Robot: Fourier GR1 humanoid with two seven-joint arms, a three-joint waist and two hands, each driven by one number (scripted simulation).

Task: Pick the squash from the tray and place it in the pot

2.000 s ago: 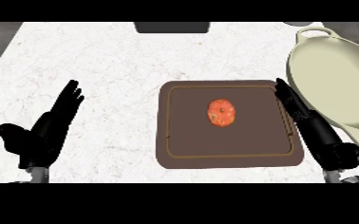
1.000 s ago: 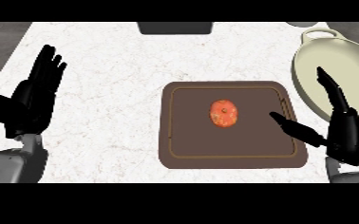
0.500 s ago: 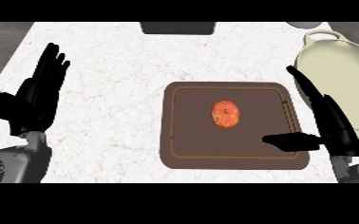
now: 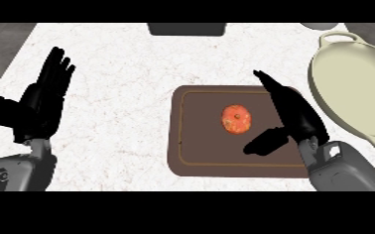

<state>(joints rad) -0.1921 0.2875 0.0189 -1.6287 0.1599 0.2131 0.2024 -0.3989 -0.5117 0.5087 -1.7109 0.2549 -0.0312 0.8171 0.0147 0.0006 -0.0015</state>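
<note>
The squash point(image 4: 236, 119), small, round and orange-red, lies near the middle of the brown tray point(image 4: 198, 153). My right hand point(image 4: 293, 114) hovers over the tray's right part, just right of the squash, open with fingers straight and the thumb stretched out below toward the squash; it does not touch it. The cream pot point(image 4: 348, 84) stands at the right edge, beyond the tray. At the left my left hand point(image 4: 44, 104) rests open, fingers up, away from the tray.
A dark rectangular object point(image 4: 185, 28) sits at the counter's far edge. A grey round item point(image 4: 322, 25) shows at the top right corner. White marbled counter point(image 4: 124, 79) stretches between my left hand and the tray.
My right hand has moved left over the tray, closer to the squash, thumb spread below. The left hand has barely shifted. The squash lies where it was.
</note>
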